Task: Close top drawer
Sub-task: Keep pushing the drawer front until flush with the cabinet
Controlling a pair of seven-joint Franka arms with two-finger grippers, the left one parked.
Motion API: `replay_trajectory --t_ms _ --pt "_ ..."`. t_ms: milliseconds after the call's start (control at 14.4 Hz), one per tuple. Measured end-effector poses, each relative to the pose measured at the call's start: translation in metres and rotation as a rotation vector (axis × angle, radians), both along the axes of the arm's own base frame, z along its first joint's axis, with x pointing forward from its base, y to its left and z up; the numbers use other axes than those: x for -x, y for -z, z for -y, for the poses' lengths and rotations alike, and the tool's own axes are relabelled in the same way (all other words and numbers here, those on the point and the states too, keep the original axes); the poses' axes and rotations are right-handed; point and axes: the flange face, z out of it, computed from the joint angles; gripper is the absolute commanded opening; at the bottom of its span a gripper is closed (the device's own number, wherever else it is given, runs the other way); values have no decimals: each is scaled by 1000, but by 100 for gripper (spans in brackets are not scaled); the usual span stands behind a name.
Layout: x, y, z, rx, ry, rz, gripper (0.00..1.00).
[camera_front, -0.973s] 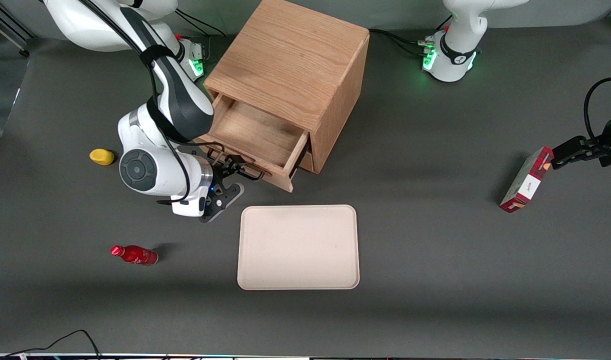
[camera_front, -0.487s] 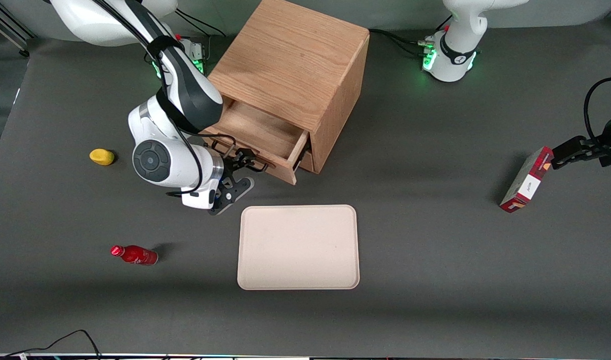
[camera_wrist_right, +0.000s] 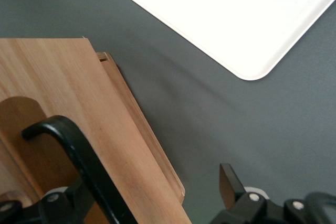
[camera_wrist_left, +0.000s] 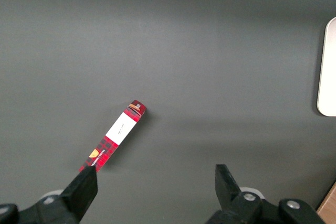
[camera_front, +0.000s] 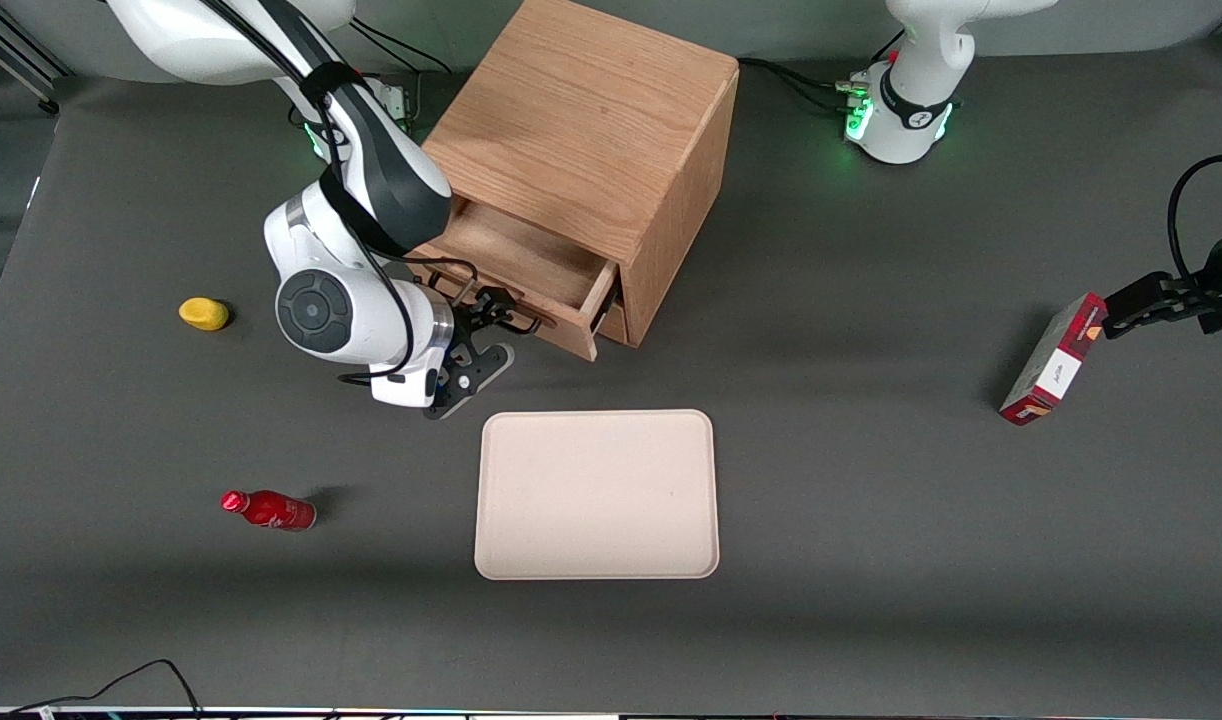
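The light oak cabinet (camera_front: 581, 120) stands at the back of the table. Its top drawer (camera_front: 526, 255) is partly out, with a strip of the wooden tray's inside showing. My right gripper (camera_front: 486, 320) is pressed against the drawer's front panel (camera_wrist_right: 79, 103) at the black wire handle (camera_wrist_right: 79, 150). The gripper (camera_wrist_right: 155, 192) is open. One finger (camera_wrist_right: 228, 182) hangs off the panel's end over the table, and the other sits by the handle. Nothing is clamped between them.
A cream tray (camera_front: 596, 495) lies flat on the table, nearer the front camera than the cabinet. A red bottle (camera_front: 268, 510) and a yellow object (camera_front: 203, 313) lie toward the working arm's end. A red box (camera_front: 1053, 360) stands toward the parked arm's end.
My right gripper has moved toward the cabinet with the drawer front against it. The top drawer has slid farther in, so less of its inside shows.
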Motion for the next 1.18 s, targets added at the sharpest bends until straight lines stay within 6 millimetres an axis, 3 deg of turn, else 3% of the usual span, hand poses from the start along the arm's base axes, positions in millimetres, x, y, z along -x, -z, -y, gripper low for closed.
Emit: replay_trajectory --t_ms 695,1182 --pt "3 1 -1 -28 -120 13 100" --pt "24 -5 -8 -21 -171 4 100"
